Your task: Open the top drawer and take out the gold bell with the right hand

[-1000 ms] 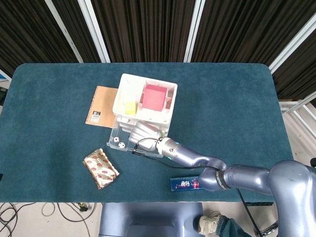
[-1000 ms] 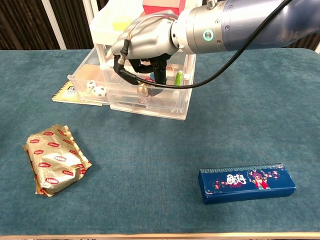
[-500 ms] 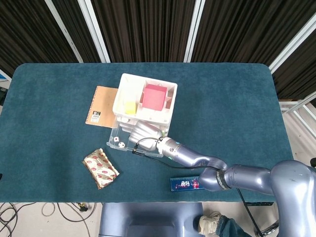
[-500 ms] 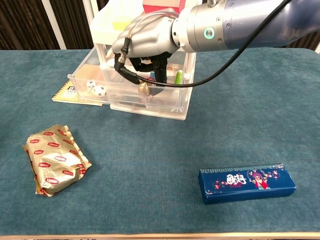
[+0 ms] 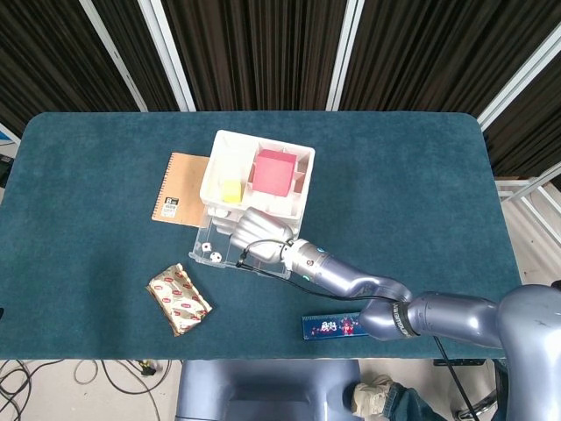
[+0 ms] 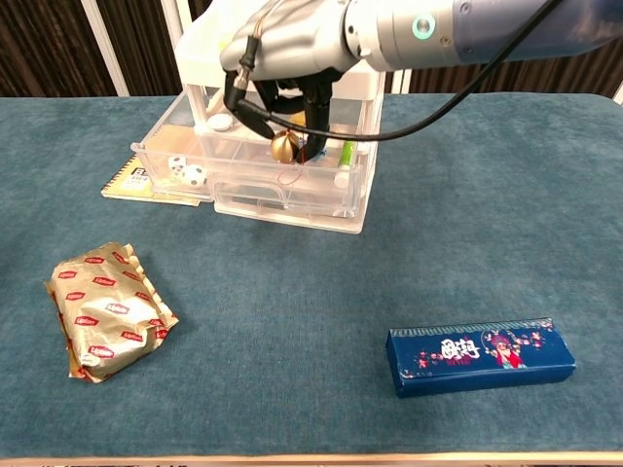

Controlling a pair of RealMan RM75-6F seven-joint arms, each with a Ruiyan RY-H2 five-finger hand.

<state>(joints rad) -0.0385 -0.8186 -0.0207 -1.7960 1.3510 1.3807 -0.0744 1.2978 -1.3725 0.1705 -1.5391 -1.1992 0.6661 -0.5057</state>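
Gold and round, the bell (image 6: 285,146) hangs in the fingers (image 6: 316,105) of the right hand (image 6: 292,44), which pinch it from above. In the chest view it is above the open top drawer (image 6: 255,170), clear of the drawer floor, and a thin red thread hangs under it. In the head view the hand (image 5: 259,235) covers the bell, so it cannot be seen there. The other fingers of this hand are curled downward around the bell; a black cable runs along the hand.

The drawer is pulled out toward the robot from a clear plastic cabinet (image 5: 256,178). Inside the drawer are two small white things (image 6: 187,171) with black spots at its left end, and a small green thing (image 6: 346,153) near the right end. On top of the cabinet is an open tray with a pink box (image 5: 274,172) and a yellow block (image 5: 230,190).

A brown spiral notebook (image 5: 180,189) lies flat, touching the left side of the cabinet. A foil packet (image 6: 105,309) with red labels lies on the teal table (image 6: 506,224), well apart from the drawer, toward the front left. A long blue box (image 6: 479,355) with a printed picture lies at the front right, under the right forearm in the head view.

The left hand shows in neither view.
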